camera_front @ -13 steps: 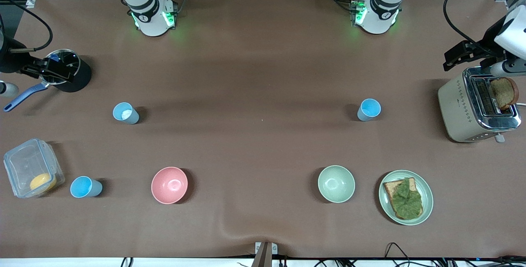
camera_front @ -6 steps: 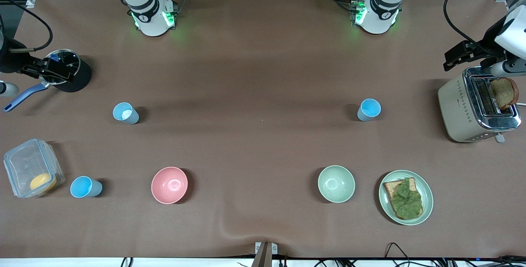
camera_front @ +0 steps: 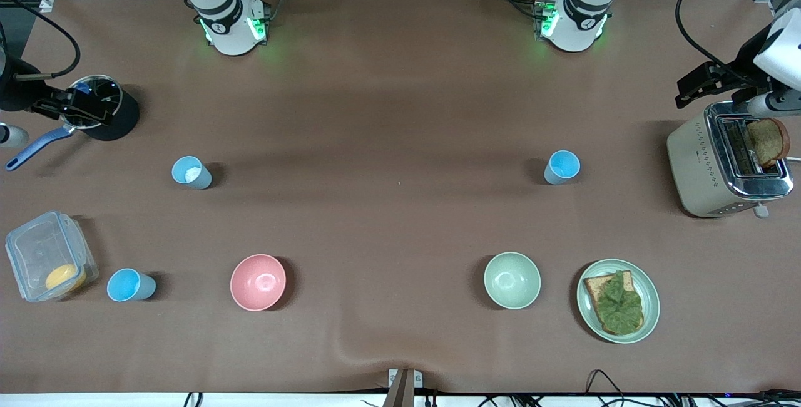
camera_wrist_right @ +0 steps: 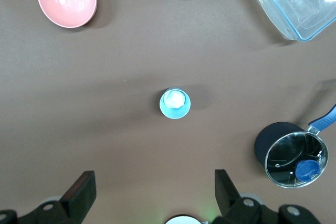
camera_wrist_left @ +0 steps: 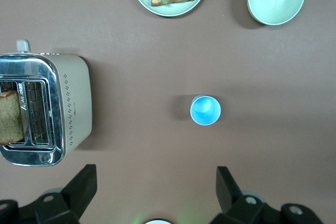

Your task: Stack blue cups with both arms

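Three blue cups stand upright on the brown table. A paler one with a whitish patch inside (camera_front: 191,173) and a bright one (camera_front: 129,285) are toward the right arm's end; another bright one (camera_front: 562,166) is toward the left arm's end. Both arms are raised high, and their bases (camera_front: 228,19) (camera_front: 572,15) and grippers show in the front view. My left gripper (camera_wrist_left: 156,187) is open and empty, high over the table beside a bright cup (camera_wrist_left: 205,109). My right gripper (camera_wrist_right: 154,190) is open and empty, high over the table beside the paler cup (camera_wrist_right: 175,103).
A pink bowl (camera_front: 258,282), a pale green bowl (camera_front: 512,280) and a plate with toast and lettuce (camera_front: 647,307) lie nearer the front camera. A toaster (camera_front: 694,156) stands at the left arm's end. A black pot (camera_front: 122,120) and a clear box (camera_front: 37,250) are at the right arm's end.
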